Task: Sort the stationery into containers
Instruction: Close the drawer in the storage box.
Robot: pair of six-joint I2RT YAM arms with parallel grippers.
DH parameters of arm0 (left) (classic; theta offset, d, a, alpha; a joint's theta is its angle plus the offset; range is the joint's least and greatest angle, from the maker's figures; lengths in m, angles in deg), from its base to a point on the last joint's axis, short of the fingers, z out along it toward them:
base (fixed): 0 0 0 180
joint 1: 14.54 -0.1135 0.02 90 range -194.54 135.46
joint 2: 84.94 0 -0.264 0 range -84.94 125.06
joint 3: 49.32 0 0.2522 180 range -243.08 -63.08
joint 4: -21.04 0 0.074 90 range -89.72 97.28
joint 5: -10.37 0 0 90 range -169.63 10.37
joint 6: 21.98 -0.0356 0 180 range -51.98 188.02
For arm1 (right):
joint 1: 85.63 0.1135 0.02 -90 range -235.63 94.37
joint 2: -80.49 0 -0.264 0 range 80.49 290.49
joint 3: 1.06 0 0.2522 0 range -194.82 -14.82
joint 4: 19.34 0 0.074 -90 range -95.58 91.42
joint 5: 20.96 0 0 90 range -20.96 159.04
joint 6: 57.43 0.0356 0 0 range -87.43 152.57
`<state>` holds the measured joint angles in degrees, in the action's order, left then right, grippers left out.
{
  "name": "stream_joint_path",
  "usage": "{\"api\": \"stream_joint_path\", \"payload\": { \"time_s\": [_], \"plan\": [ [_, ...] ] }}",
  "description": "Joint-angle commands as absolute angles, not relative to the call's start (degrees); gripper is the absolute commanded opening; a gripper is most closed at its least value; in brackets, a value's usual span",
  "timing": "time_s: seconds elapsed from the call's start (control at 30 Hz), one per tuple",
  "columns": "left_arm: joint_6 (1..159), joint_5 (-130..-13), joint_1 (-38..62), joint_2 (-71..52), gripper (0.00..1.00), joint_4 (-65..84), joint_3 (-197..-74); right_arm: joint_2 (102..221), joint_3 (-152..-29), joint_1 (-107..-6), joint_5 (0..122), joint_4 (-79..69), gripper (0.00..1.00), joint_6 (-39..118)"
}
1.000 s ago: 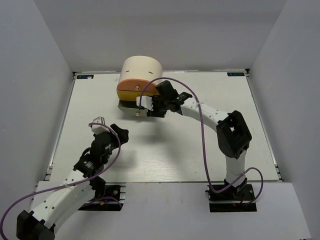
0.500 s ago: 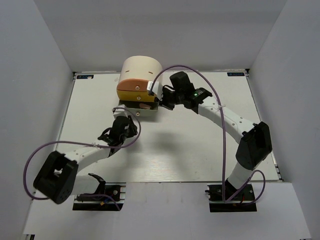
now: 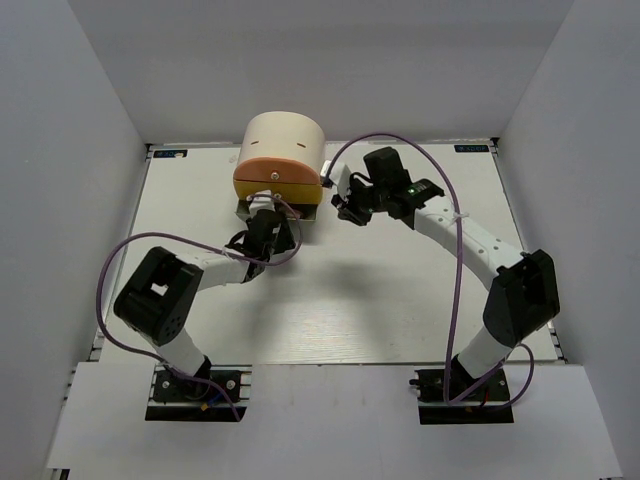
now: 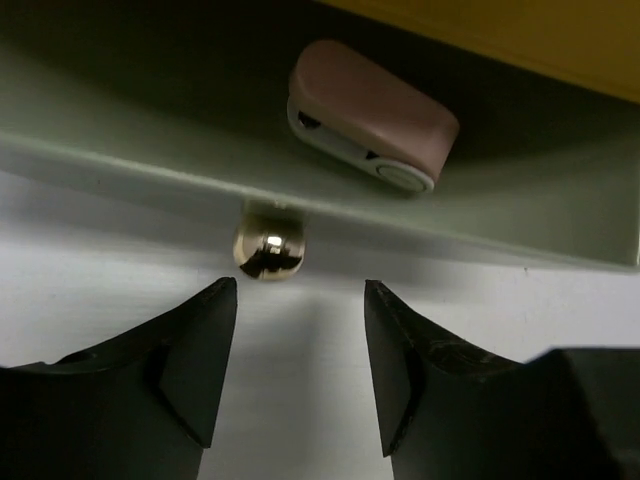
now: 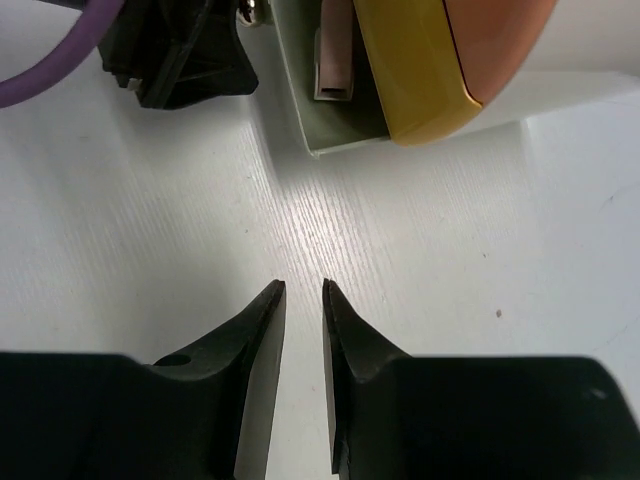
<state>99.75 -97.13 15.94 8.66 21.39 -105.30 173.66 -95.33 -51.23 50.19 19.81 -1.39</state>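
The cream cabinet stands at the back, with its orange drawer and, in the right wrist view, its yellow drawer shut. Below them a pale green drawer stands pulled out. The pink mini stapler lies inside it and also shows in the right wrist view. My left gripper is open and empty, with the drawer's round knob just ahead of its left finger. My right gripper hovers right of the drawer, jaws nearly closed on nothing. Highlighters and sticks are out of view.
The white table is walled in by grey panels on three sides. The left arm's purple cable loops over the table's left part. The right arm's cable arcs over the right part.
My left arm has swung forward from the near left up to the front of the open drawer. My right gripper has drawn back to the right, away from the drawer.
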Motion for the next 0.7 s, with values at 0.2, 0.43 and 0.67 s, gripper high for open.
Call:
{"api": "stream_joint_path", "payload": {
  "time_s": [0.2,0.43,0.67],
  "plan": [
    [99.92,-104.42,16.22,13.14,0.65,26.09,-111.42,169.79,-92.61,-53.72,47.33,19.12,0.29,0.40],
    [102.82,-105.56,16.22,14.81,0.65,31.09,-110.89,169.00,-91.12,-54.77,46.80,19.03,0.29,0.75],
    [103.35,-105.56,16.22,16.57,0.65,32.16,-112.03,168.82,-90.23,-55.21,46.36,18.86,0.29,1.02]
  ]
}}
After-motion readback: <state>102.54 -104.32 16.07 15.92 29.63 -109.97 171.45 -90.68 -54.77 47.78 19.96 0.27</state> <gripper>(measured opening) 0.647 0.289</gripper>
